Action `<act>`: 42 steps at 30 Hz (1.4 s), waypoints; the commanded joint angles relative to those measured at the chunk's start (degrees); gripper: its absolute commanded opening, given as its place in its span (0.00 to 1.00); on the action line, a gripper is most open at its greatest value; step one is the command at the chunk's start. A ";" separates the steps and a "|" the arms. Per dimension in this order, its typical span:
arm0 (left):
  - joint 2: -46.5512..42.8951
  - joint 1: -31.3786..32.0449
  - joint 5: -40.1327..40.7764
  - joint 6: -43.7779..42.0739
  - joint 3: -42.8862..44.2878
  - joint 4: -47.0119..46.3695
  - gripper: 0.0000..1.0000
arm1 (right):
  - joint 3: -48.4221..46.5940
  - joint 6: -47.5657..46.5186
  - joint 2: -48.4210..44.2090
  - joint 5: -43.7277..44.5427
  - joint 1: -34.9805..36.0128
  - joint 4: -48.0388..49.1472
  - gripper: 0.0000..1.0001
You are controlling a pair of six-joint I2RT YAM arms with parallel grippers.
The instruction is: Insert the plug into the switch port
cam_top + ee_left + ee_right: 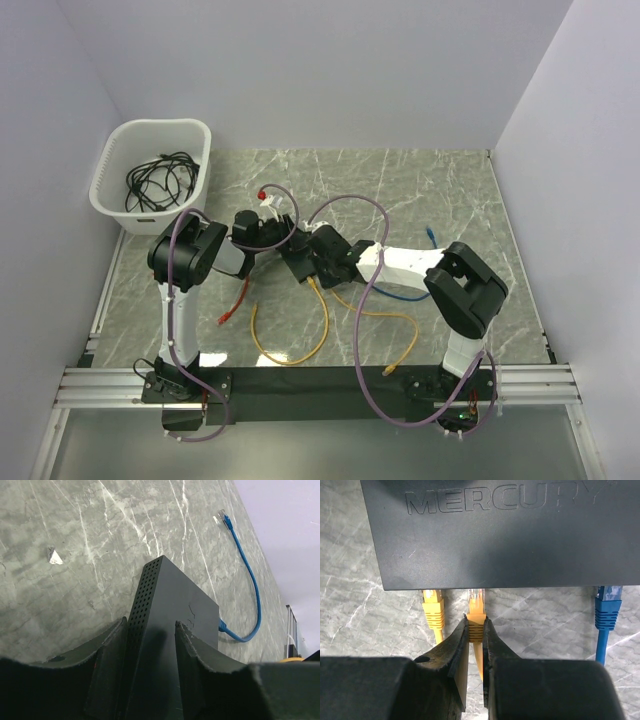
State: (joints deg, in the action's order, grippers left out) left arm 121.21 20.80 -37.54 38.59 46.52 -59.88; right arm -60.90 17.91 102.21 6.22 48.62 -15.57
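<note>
Right gripper [475, 628] is pinching the plug [476, 605], aiming lengthwise at the switch [490, 545] just beyond; left gripper [150, 625] is clamping the switch.

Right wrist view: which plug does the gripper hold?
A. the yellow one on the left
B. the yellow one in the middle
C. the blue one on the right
B: the right gripper is shut on the middle yellow plug; the left yellow plug and the blue plug are free.

Matte black plastic switch [490, 545], ribbed yellow plastic plug [476, 619], grey veined marble-look table [360, 615]
</note>
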 commanded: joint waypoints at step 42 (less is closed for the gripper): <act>-1.06 1.00 -3.42 -2.82 -4.86 5.12 0.32 | -8.61 -3.23 1.93 4.68 0.95 5.56 0.00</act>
State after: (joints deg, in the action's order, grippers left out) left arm 120.18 20.47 -36.10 37.52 44.58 -60.69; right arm -64.60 15.97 104.38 7.44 49.65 -18.70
